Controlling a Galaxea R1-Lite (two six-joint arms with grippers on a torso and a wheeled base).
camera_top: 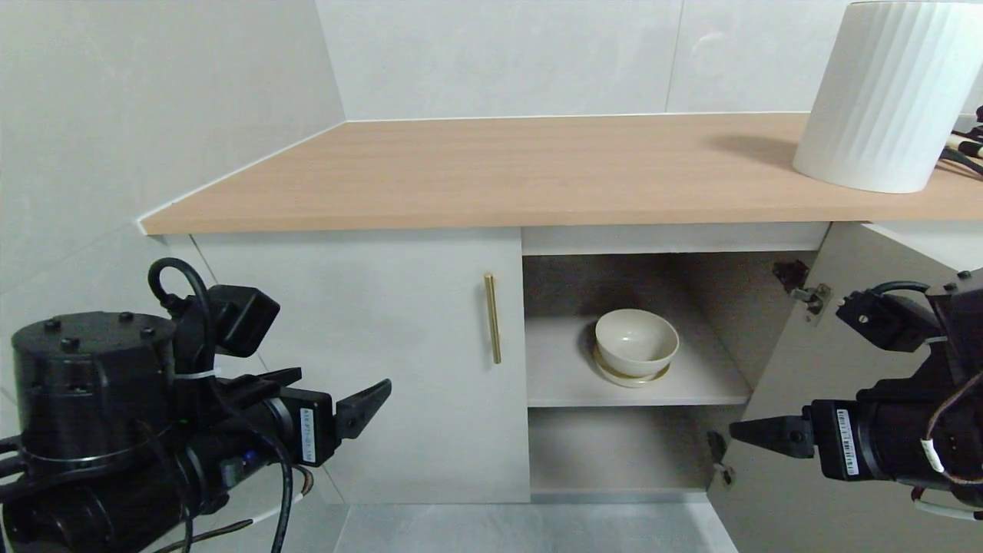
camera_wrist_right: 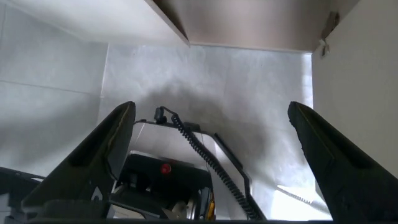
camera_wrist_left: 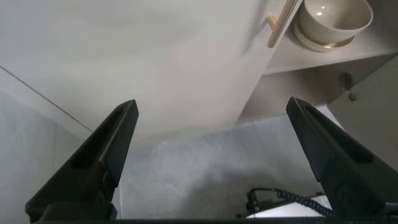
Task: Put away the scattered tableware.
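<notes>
My left claw sits at the lower left of the head view, spread wide with nothing in it. My right claw, at the lower right, is just as wide open and empty. The bowl rests upright on a plate on the upper shelf of the open cabinet, right of centre. Just left of it is the shut door with its gold handle. A white ribbed cylinder stands on the tabletop at the upper right.

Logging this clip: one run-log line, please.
bowl on plate, cabinet shelf | right door open | left gripper open, empty | right gripper open, empty
</notes>
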